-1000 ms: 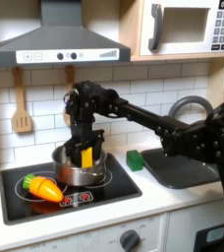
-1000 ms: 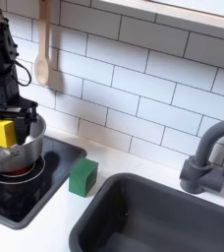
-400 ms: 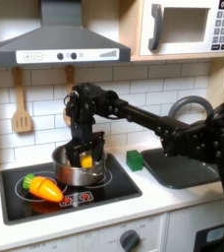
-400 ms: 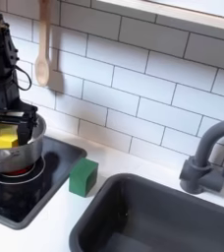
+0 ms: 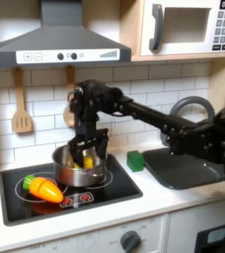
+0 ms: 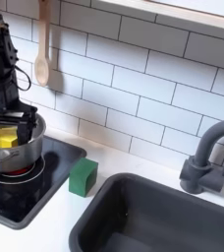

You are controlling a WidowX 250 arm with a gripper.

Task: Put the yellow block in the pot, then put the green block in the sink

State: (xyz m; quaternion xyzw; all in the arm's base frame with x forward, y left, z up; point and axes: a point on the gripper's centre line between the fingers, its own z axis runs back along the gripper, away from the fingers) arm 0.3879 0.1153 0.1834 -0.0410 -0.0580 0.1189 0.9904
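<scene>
There is one yellow block [image 6: 5,141] lying inside the one pot [image 6: 16,157], right under the claw [image 6: 10,126], whose fingers are spread apart, and one green block [image 6: 83,176] sits beside the one sink [image 6: 153,217].

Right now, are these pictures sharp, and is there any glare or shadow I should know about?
Both exterior views are soft and low in detail. In the first exterior view the pot catches bright reflections on its steel wall. In the second exterior view the sink is dark inside, and the green block stays easy to pick out.
</scene>
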